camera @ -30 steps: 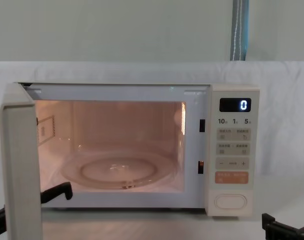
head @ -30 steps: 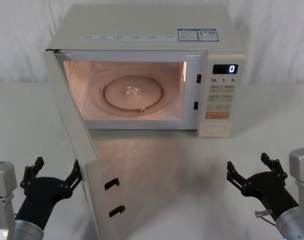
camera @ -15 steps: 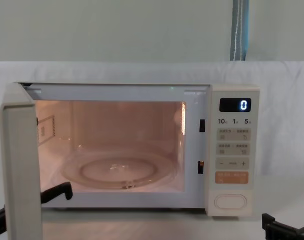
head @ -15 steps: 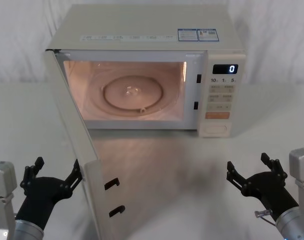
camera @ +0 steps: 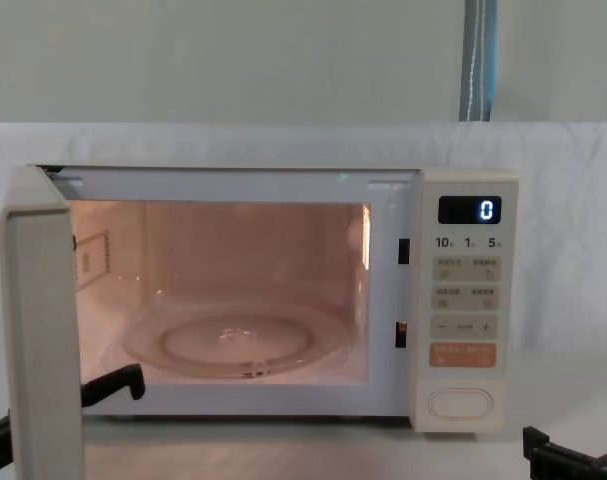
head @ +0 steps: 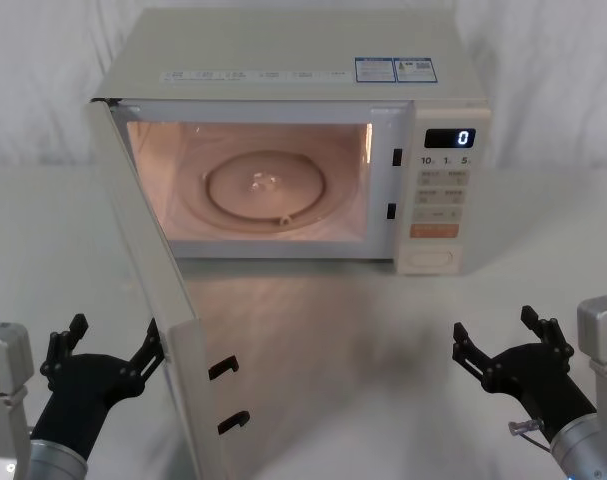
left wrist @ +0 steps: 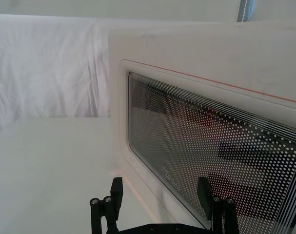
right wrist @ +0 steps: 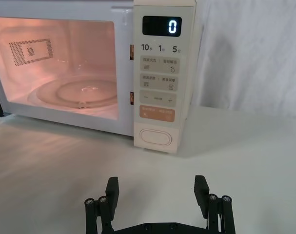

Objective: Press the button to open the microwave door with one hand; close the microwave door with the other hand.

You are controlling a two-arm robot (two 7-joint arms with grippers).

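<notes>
Two black pincers are seen low in the head view: the left pincer point(head: 105, 350) is held just beside the outer face of the microwave door point(head: 148, 300), its fingers spread wide and one fingertip close to the door's free edge, while the right pincer point(head: 505, 340) is held above the bare tabletop point(head: 383, 350), well short of the microwave point(head: 293, 140), its fingers likewise spread wide with nothing between them. The door is swung fully out toward the robot on its left hinge, and the lit cavity with the glass turntable point(head: 266, 188) is exposed. The button point(head: 430, 258) is found at the bottom of the control panel, below the orange key point(head: 434, 230); the display point(head: 449, 138) is lit with a 0.

In the left wrist view, the door's dotted glass window point(left wrist: 221, 156) is seen close ahead of the left pincer point(left wrist: 160, 192), whose fingers are held apart.

In the right wrist view, the right pincer point(right wrist: 156, 192) is pointed at the control panel, and the button point(right wrist: 156, 137) is seen straight ahead of it, apart from it across the tabletop point(right wrist: 245, 146).

In the chest view, the door point(camera: 41, 340) is seen edge-on at the left, the cavity is open, and the button point(camera: 460, 403) is untouched at the lower right of the microwave point(camera: 463, 300).
</notes>
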